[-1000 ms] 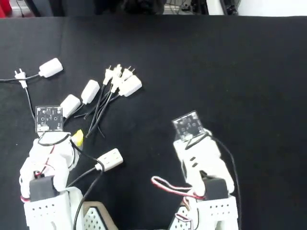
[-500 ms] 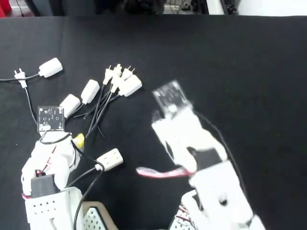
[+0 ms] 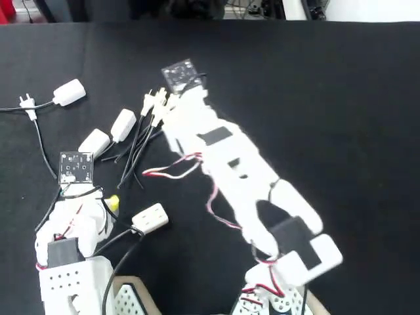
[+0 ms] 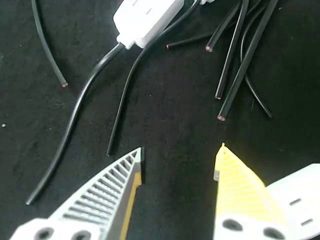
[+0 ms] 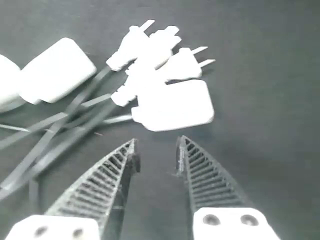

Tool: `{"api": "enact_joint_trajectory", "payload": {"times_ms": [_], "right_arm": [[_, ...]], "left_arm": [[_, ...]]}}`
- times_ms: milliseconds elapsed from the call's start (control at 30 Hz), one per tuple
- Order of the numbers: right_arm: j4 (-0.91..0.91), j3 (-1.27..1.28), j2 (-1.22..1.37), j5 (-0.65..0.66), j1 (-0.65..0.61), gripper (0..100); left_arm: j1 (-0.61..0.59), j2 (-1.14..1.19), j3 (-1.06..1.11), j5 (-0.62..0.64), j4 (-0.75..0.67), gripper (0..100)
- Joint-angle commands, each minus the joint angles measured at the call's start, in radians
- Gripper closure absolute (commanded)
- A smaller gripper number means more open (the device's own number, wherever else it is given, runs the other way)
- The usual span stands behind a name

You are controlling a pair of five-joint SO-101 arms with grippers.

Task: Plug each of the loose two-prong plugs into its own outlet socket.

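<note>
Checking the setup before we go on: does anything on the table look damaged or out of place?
The black cords are cut stubs, bare copper showing at their loose ends. Several plugs and a socket lie heaped together, overlapping.

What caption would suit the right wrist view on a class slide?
Open right gripper poised before a cluster of white plugs and an outlet block.

A matte black cloth (image 3: pixel 341 98) covers the whole table and runs back to a straight far edge. Beyond that edge, a small red object (image 3: pixel 6 10) sits at the left corner. Dark equipment with cables (image 3: pixel 262 8) lies along the middle, and a pale white surface (image 3: pixel 374 9) sits at the right corner. A tan board (image 3: pixel 139 286) shows at the near edge.
</note>
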Motion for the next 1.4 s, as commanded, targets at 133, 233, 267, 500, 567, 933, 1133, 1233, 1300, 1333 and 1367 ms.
{"api": "enact_joint_trajectory", "payload": {"times_ms": [133, 233, 267, 500, 567, 933, 1133, 1233, 1300, 1333, 1367], "right_arm": [[-0.288, -0.09, 0.142, -0.456, -0.084, 68.5], [-0.42, -0.09, 0.234, -0.473, -0.081, 66.8], [-0.445, -0.088, 0.255, -0.474, -0.086, 67.5], [-0.543, -0.127, 0.305, -0.476, -0.092, 75.7], [-0.545, -0.13, 0.328, -0.508, -0.072, 75.7], [-0.315, -0.412, 0.542, -0.551, -0.023, 75.7], [-0.052, -0.645, 0.653, -0.608, -0.008, 76.1], [-0.015, -0.673, 0.667, -0.608, -0.009, 76.3], [-0.017, -0.671, 0.665, -0.608, -0.009, 79.5], [-0.017, -0.671, 0.665, -0.606, -0.009, 82.6], [-0.017, -0.673, 0.665, -0.606, -0.009, 86.2]], "left_arm": [[-0.081, -0.006, 0.002, -0.002, -0.015, 76], [-0.147, -0.006, 0.021, -0.002, -0.014, 76], [-0.168, -0.006, 0.038, -0.002, -0.014, 76], [-0.208, -0.006, 0.058, -0.002, -0.014, 76], [-0.209, -0.006, 0.059, -0.002, -0.014, 76], [-0.219, -0.006, 0.05, -0.002, 0.029, 76], [-0.219, -0.006, 0.05, -0.002, 0.029, 76], [-0.219, -0.006, 0.05, -0.002, 0.029, 76], [-0.219, -0.006, 0.05, -0.002, 0.029, 76], [-0.219, -0.006, 0.05, -0.002, 0.029, 76], [-0.219, -0.006, 0.05, -0.003, 0.029, 76]]}}
